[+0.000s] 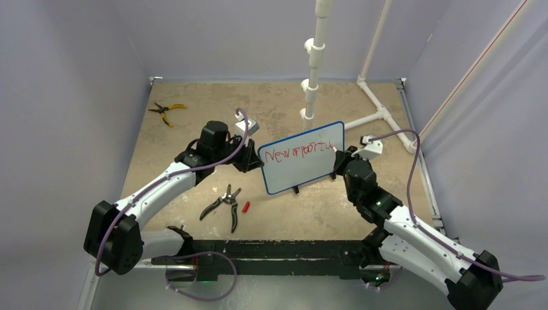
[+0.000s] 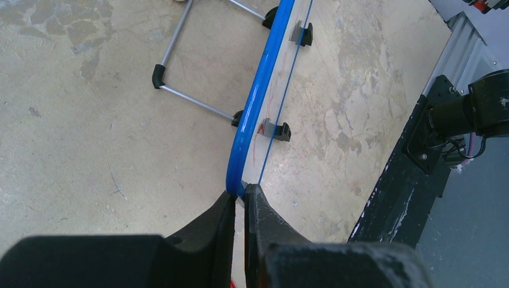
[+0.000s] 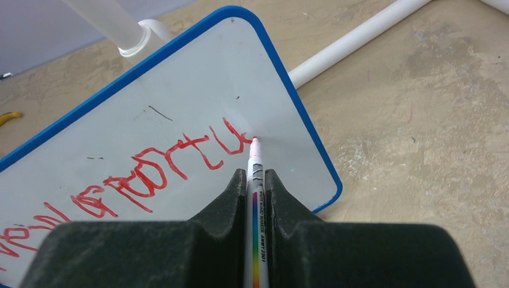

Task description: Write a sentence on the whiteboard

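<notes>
**A:** so where's the whiteboard (image 1: pixel 302 157) relative to the tools?

**B:** it's standing on its feet mid-surface (image 1: pixel 194 129), a bit skewed, right between them. The left tool (image 2: pixel 242 195) is clenched on the blue frame at the board's left edge. The right tool (image 3: pixel 256 177) is clamped on a marker (image 3: pixel 255 153), and the tip touches the board at the tail end of the red sentence (image 3: pixel 144 174), near the right edge.

**A:** and the arms?

**B:** the left arm (image 1: pixel 161 187) reaches in from the near-left corner, wrist turned toward the board's edge. The right arm (image 1: pixel 413 236) comes from near-right, bent, wrist aimed at the board face.
</notes>
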Robot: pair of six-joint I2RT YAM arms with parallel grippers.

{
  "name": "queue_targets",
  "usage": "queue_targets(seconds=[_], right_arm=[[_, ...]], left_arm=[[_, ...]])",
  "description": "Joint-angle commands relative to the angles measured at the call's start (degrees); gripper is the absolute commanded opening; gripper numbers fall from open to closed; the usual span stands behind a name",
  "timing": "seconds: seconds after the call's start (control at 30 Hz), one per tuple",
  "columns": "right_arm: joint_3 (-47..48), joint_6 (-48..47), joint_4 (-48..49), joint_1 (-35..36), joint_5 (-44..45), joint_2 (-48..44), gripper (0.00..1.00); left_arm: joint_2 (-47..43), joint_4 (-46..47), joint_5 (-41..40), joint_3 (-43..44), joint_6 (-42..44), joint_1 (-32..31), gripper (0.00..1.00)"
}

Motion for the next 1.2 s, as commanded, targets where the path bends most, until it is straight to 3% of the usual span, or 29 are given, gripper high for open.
queue_targets(seconds=[0.0, 0.43, 1.17], right_arm=[[2.5, -1.73, 2.32, -0.36, 1.78, -1.73, 0.0], [4.47, -5.63, 6.86, -0.8, 1.13, 0.84, 0.0], [0.98, 1.97, -0.47, -0.84, -0.23, 0.54, 0.0]], left_arm=[[-1.29, 2.49, 0.41, -0.48, -0.03, -0.01, 0.0], [-1.37, 2.51, 0.48, -0.44, -0.03, 0.01, 0.0], [-1.37, 2.51, 0.51, -0.44, -0.21, -0.01, 0.0]])
